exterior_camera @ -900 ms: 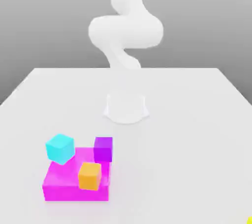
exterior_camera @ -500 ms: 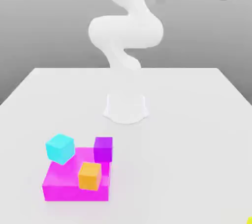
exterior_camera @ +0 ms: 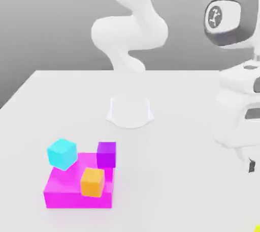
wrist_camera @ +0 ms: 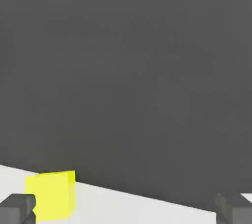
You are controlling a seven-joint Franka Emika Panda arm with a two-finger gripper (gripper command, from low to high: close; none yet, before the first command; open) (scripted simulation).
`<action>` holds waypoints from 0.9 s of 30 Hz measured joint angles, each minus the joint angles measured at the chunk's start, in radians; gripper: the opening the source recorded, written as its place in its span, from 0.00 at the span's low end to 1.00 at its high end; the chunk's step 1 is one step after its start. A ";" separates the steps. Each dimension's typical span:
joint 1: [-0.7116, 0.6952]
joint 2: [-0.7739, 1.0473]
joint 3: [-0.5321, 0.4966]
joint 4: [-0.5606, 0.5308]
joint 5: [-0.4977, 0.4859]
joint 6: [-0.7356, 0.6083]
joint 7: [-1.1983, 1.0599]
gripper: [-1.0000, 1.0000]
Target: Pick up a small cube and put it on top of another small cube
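Yellow cube sits near the gripper, whose fingers are spread wide apart.

Exterior view facing arm base across table, hand view low (near tabletop)

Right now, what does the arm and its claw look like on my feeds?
The arm is smooth, rounded white segments on a round white base. The wrist housing has a white panel ringed in dark grey, with a dark grey circular logo. The claw has dark grey, blocky fingertips. No cables show.
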 joint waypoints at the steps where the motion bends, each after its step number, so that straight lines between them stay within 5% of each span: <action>1: 0.012 0.036 0.002 0.009 -0.006 0.005 0.009 0.50; 10: 0.111 0.361 -0.021 0.086 -0.061 0.117 0.079 0.50; 11: 0.117 0.385 -0.028 0.092 -0.068 0.135 0.084 0.00; 21: 0.103 0.298 -0.006 0.071 -0.033 0.070 0.061 0.00; 27: -0.025 0.088 -0.061 -0.095 -0.043 0.025 -0.104 0.00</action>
